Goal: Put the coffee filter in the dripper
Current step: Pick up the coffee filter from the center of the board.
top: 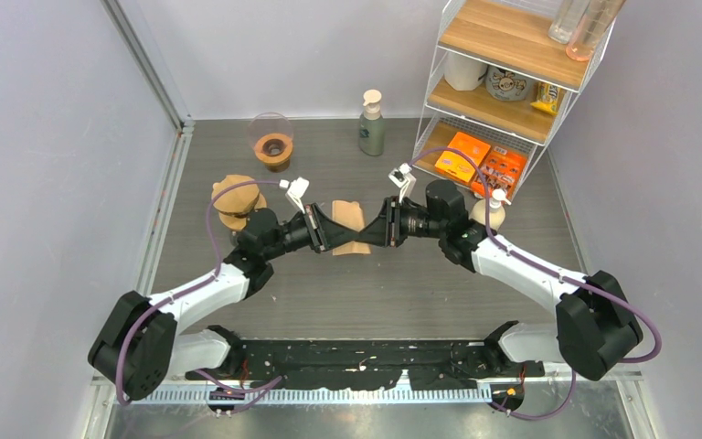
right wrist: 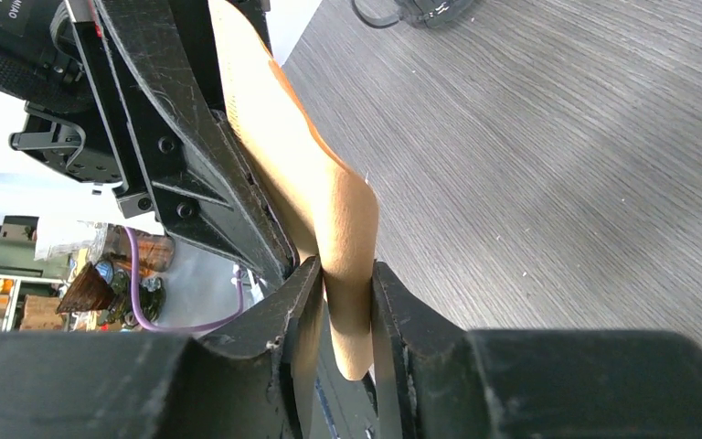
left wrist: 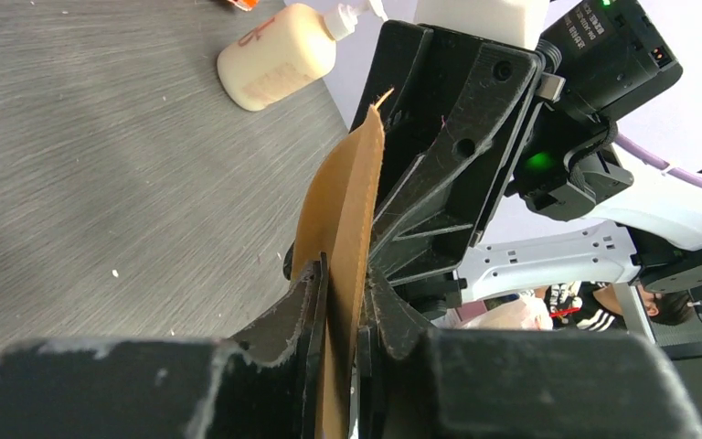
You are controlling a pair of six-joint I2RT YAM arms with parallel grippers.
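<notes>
Mid-frame, the left gripper (left wrist: 340,320) and right gripper (right wrist: 343,302) meet tip to tip over the desk (top: 375,293). Each is clamped on the filter (top: 349,216), held on edge between them. The dripper (top: 273,149) lies farther off, upper left, nearer the left arm, with a clear path to it. A bottle (top: 372,123) stands to its right.

No readable text; print on orange boxes (top: 480,163) blurred.

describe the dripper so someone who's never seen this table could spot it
Start at the wire shelf in the far right corner and go left, past the green pump bottle. The dripper stands next, toward the back left. Unlike its neighbours, it is clear glass with a brown ring; the brown stack in front of it is paper filters.
</notes>
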